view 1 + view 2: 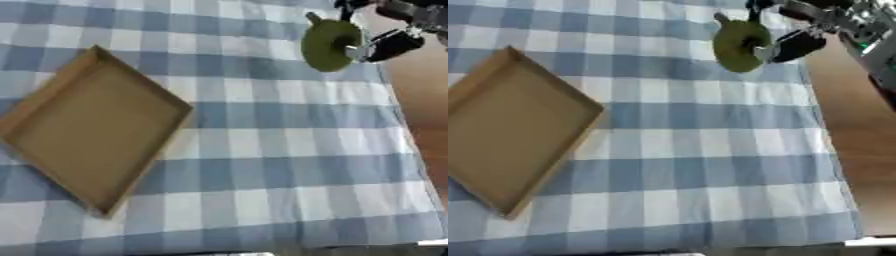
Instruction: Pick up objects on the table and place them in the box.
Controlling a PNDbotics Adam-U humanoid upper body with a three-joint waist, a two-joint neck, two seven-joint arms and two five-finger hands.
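A round olive-green object (328, 44) with a short stem at its top hangs above the table's far right part. My right hand (385, 44) comes in from the upper right corner, its black fingers curled round the object's right side. The shallow brown cardboard box (52, 97) lies askew at the left, with nothing inside it. My left hand is in neither view.
A blue and white checked cloth (280, 150) covers the table. Its right edge (826, 145) runs down beside a brown wooden surface. The cloth's front edge lies near the bottom of the views.
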